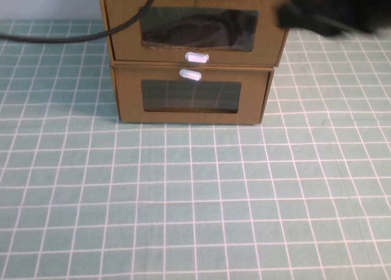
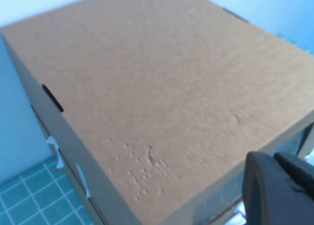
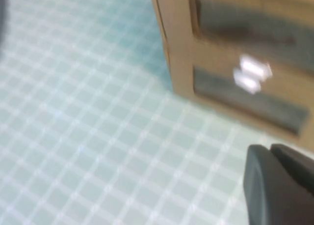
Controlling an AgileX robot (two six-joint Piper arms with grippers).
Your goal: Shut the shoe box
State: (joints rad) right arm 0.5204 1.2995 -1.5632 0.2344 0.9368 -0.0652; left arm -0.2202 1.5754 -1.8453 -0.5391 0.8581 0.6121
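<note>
Two brown cardboard drawer boxes stand stacked at the far middle of the table. The upper one is the shoe box (image 1: 125, 38), with a clear window and a white pull tab (image 1: 197, 57) at the window's lower edge. Its front stands slightly forward of the lower box (image 1: 128, 99). My left gripper (image 2: 272, 158) is shut and empty, hovering over the shoe box's flat top (image 2: 162, 82) near its front edge; it is out of the high view. My right gripper (image 3: 269, 149) is shut and empty above the mat in front of the boxes. A blurred black shape, my right arm (image 1: 330, 14), is beside the shoe box's right front corner.
The lower box has its white tab (image 1: 190, 75) at the window's upper edge. A black cable (image 1: 73, 36) runs from the left across the shoe box's front. A green mat with a white grid (image 1: 195, 200) covers the table in front of the boxes.
</note>
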